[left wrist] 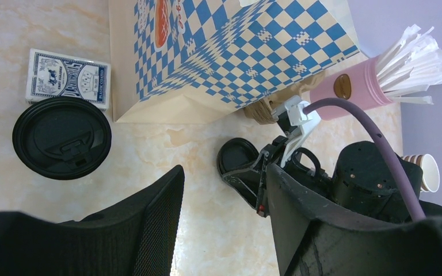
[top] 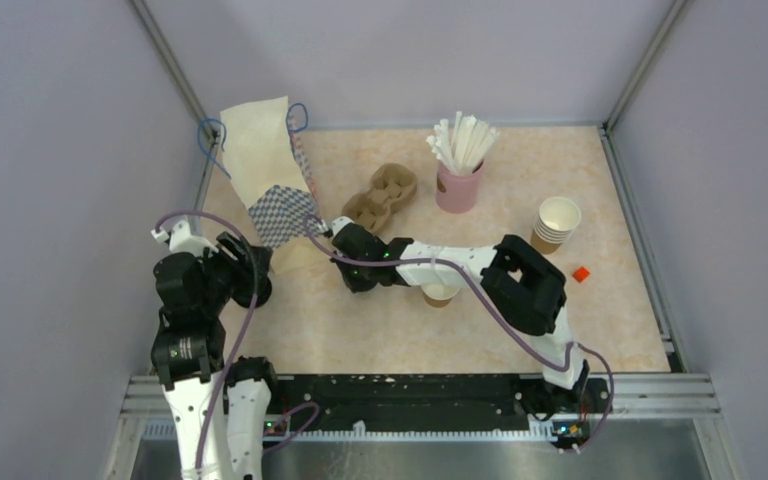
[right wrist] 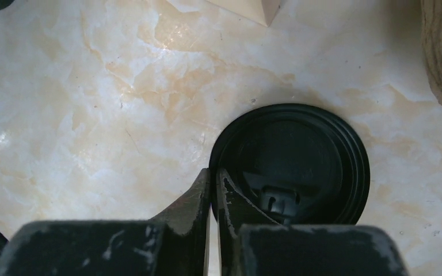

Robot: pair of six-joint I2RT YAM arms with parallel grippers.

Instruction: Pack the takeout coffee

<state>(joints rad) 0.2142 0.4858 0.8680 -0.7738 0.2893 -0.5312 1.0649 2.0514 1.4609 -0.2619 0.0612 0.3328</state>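
A small brown paper cup (top: 440,294) stands lidless on the table, mostly hidden under my right arm. My right gripper (right wrist: 214,175) is shut on the left rim of a round black lid (right wrist: 290,164), which sits flat at table level beside the checkered bag. The same lid shows in the left wrist view (left wrist: 237,155). A second black lid (left wrist: 62,137) lies on the table in front of my left gripper (left wrist: 221,192), which is open and empty. From above, the left gripper (top: 258,268) sits at the bag's near corner and the right gripper (top: 352,270) just right of it.
A paper bag (top: 265,165) with blue checks stands at the back left. A card box (left wrist: 69,77) lies beside it. A pulp cup carrier (top: 380,195), a pink cup of straws (top: 460,170), a stack of lidless cups (top: 557,222) and a small red piece (top: 581,273) lie further right.
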